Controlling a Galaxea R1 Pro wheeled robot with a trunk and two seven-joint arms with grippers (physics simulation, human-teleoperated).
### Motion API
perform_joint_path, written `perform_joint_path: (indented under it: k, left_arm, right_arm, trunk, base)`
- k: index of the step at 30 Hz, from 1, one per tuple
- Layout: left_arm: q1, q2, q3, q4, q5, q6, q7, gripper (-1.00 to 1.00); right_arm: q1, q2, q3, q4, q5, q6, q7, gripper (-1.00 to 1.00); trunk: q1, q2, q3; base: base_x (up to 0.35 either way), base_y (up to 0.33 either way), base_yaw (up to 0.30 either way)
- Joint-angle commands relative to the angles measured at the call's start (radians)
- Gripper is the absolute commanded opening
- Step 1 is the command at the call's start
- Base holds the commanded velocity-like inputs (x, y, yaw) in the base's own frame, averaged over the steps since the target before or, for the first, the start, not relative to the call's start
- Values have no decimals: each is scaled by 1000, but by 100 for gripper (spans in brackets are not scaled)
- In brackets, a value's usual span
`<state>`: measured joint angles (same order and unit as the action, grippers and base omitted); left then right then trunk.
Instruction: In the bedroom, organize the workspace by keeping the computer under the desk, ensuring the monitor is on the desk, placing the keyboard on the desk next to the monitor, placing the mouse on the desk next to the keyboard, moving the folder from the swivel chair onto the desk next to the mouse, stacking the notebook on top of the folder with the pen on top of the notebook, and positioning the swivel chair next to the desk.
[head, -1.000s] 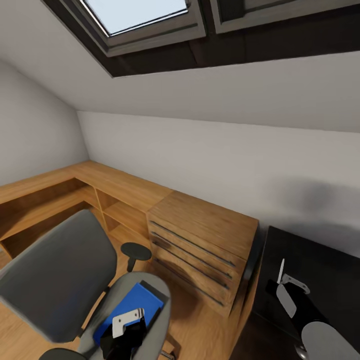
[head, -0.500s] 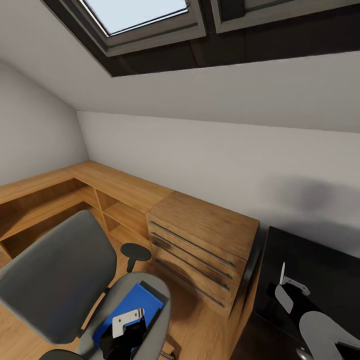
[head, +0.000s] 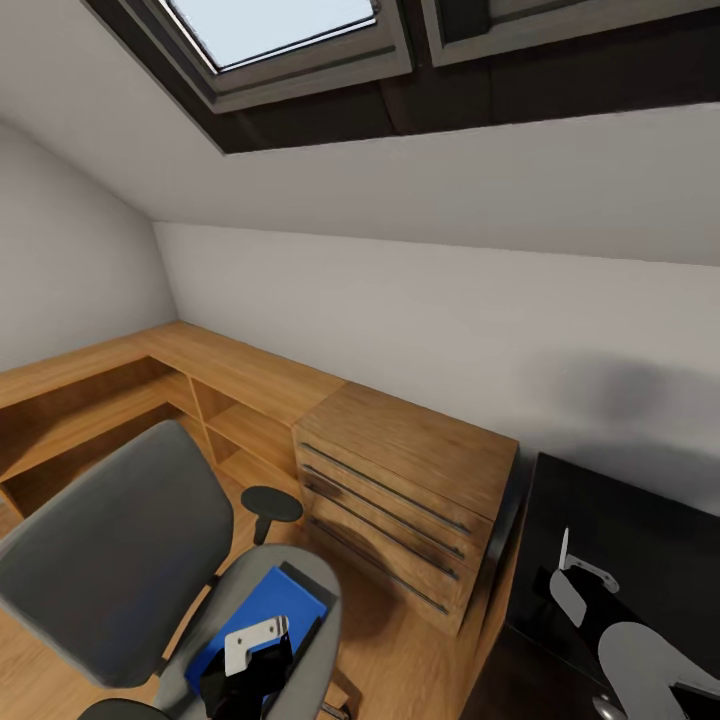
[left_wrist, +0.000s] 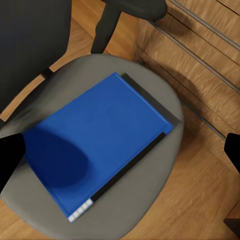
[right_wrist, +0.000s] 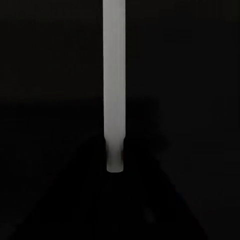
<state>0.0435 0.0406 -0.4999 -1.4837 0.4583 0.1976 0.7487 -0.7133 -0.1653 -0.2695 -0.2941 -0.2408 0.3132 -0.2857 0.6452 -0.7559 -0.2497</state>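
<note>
Your left gripper (head: 248, 650) hangs lower left, jaws spread wide; right gripper (head: 566, 565) lower right, state unclear.

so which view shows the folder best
The left wrist view: the blue folder lies flat on the chair seat, fully visible. The head view shows part of it, with the left arm in front. The right wrist view shows a pale stick.

The left gripper (head: 250, 655) covers the near part of the folder (head: 262, 610) in the head view. The chair (head: 110, 560) and the desk (head: 640, 530) run off that picture's edge. The pen (right_wrist: 114, 85) is cut off in the right wrist view.
</note>
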Motion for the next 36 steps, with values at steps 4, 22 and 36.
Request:
perform_joint_path:
  k: [4, 22, 36]
  left_arm:
    - [-1, 1, -2, -2, 3, 5, 6, 100]
    - [-1, 1, -2, -2, 3, 5, 6, 100]
    - [-1, 1, -2, -1, 3, 5, 6, 100]
  right_arm:
    - [0, 1, 1, -2, -12, 3, -3, -100]
    - [0, 1, 1, -9, -13, -6, -2, 100]
    - [12, 41, 0, -251, -9, -63, -8, 100]
  trunk:
    - [0, -1, -1]
    - [0, -1, -1]
    - [0, -1, -1]
  base:
    - [0, 0, 0]
    - [0, 0, 0]
    - [0, 0, 0]
